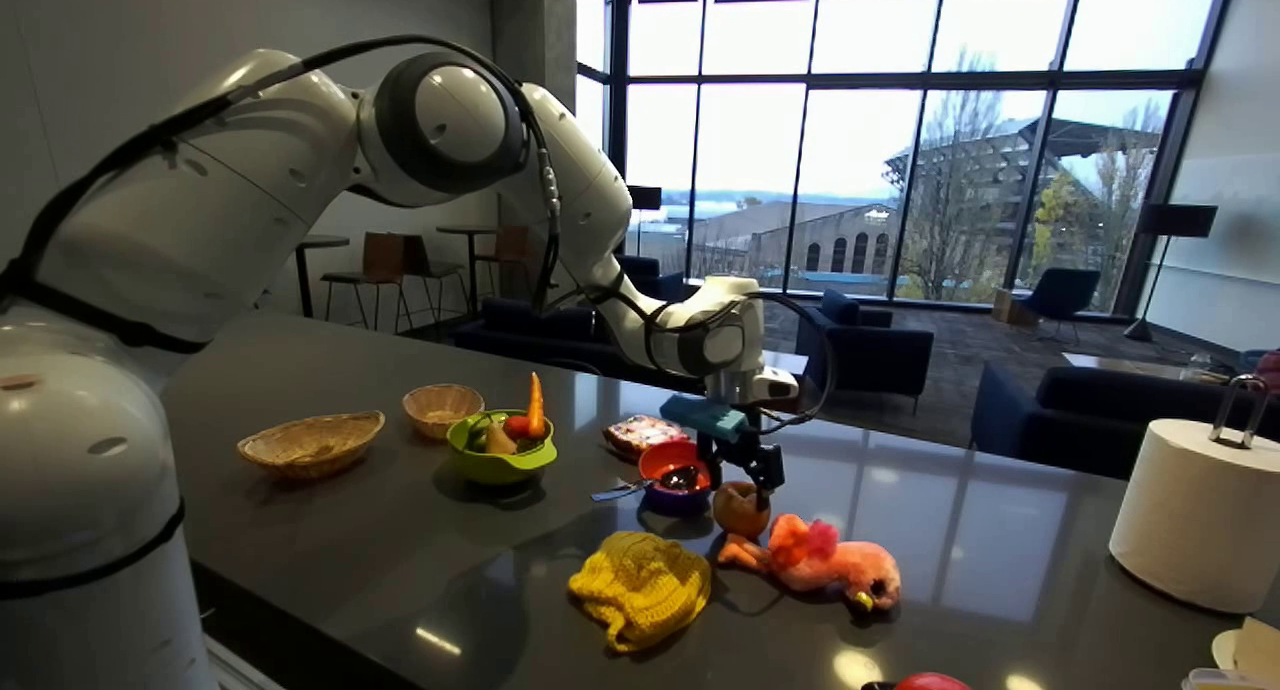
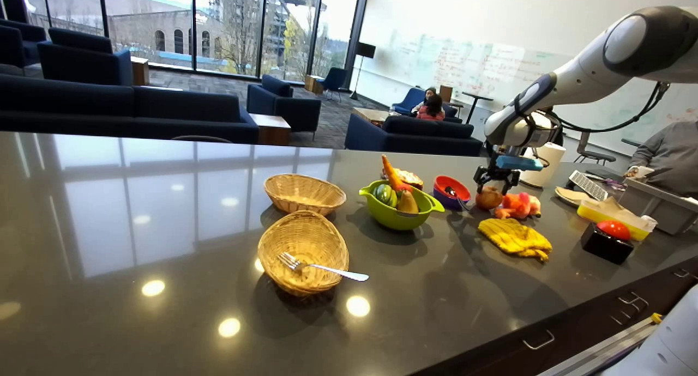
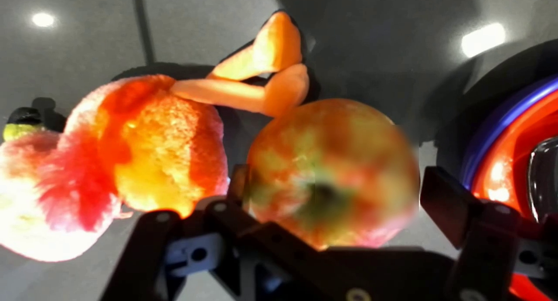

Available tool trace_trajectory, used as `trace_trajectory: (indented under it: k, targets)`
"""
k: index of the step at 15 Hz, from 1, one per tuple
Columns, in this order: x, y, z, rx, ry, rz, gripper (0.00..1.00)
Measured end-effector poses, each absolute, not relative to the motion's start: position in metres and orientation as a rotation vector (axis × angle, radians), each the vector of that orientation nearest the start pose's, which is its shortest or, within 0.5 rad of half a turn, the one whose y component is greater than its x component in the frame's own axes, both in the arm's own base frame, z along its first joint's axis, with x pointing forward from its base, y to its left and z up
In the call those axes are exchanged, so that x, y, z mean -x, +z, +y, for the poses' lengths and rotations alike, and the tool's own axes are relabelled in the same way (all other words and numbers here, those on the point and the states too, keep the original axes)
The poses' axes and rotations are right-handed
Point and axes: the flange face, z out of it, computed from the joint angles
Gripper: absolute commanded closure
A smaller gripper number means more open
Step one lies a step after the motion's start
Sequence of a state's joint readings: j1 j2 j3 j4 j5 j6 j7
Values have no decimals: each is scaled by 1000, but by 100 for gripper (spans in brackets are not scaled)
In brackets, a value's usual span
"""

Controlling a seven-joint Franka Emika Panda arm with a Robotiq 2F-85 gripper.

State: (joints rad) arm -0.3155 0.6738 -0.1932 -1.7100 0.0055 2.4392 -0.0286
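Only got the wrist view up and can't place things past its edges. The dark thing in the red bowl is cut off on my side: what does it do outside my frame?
Observer: It's a utensil; in both exterior views it pokes out past the edge of the red bowl.
Operator: Copy. I see the apple in the gap of the open gripper, plush bird beside it. Anything near the bird that I'm missing?
Observer: Yes, a yellow knit cloth lies close by.
Operator: And on the far side of the red bowl from the apple?
Observer: A green bowl with a carrot sticking up above its rim.
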Motion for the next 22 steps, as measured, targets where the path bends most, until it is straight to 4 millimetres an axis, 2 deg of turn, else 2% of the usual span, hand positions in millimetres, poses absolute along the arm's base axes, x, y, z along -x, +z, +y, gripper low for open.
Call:
trace_trajectory:
  k: [10,11,12,22]
  targets:
    - [-603,209,-321,3193,-50,709,0]
    - [-603,209,-321,3193,-49,709,21]
    - [-603,209,-321,3193,-48,709,26]
    - [-605,210,-321,3193,-48,707,29]
